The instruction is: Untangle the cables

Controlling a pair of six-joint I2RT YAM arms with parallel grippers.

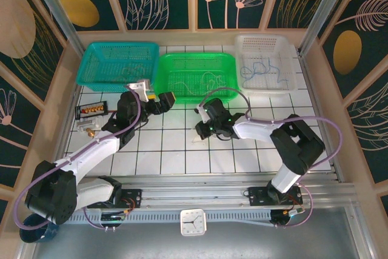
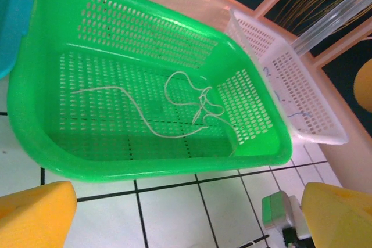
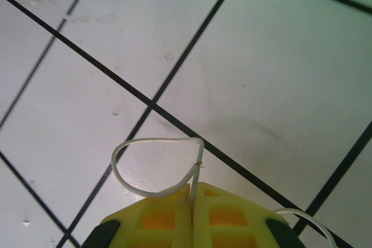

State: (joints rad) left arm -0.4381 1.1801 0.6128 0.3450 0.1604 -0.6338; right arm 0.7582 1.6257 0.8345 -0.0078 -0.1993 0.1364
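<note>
The jaws of the right gripper (image 3: pixel 192 204) are seen pressed together on a white wire (image 3: pixel 156 139). It is pinched close to one end, so that a short loop curls out beyond the fingertips and a further length trails off to the right. This gripper is held low over the tiled table (image 1: pixel 176 153), just near of the green basket (image 1: pixel 197 57).

The left gripper (image 2: pixel 186 219) is spread wide with nothing between its fingers. It is aimed over the near rim of that basket, where a pale strand (image 2: pixel 104 87) lies looped and crossed over itself on the perforated floor. Blue wires (image 1: pixel 260 68) are scattered in the white basket (image 1: pixel 267 40) at the far right.

The wire is judged to be very light and limp, with just enough spring to keep a curl. Its thin, smooth sheath may well slide out of a loose pinch. A free end, or a straight run just beside one, is best taken and drawn gently along its own line. A crossing should not be gripped, since the tangle would probably be tightened by any pull there.
</note>
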